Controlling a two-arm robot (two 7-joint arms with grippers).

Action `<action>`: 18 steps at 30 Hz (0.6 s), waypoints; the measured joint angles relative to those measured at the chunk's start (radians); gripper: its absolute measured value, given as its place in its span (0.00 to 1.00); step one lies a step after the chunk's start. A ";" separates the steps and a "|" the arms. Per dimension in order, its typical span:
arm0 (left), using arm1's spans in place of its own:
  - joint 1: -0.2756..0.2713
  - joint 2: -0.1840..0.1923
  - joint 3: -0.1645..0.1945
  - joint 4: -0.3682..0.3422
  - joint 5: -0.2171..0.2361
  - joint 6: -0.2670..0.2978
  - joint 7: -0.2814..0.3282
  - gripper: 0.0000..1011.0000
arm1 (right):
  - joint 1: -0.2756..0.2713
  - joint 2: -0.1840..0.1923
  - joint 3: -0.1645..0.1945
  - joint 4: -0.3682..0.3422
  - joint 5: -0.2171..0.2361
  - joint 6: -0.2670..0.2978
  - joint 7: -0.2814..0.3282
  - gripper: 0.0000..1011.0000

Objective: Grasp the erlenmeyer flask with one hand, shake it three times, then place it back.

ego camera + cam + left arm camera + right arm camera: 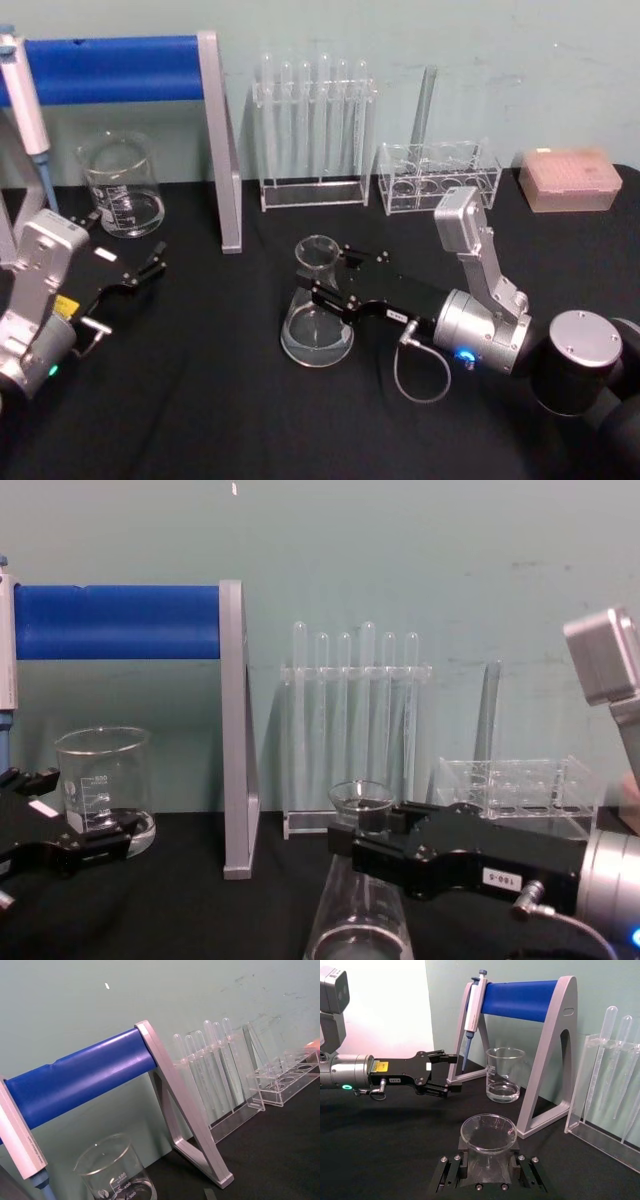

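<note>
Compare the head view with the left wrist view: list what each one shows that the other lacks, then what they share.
Only the head view: the clear glass conical flask standing on the black table, the right tool set around its neck, the open left tool, and the pink tip box.
Only the left wrist view: nothing of its own.
Both: the blue-barred grey stand, the squat glass beaker, the rack of thin test tubes.

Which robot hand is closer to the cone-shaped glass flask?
The right. The right gripper has its fingers around the flask neck; the left gripper hangs open far off beside the beaker.
</note>
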 joint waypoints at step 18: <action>0.000 0.000 0.000 0.000 0.000 0.000 0.000 0.99 | 0.005 0.001 -0.005 0.002 0.000 0.005 0.004 0.44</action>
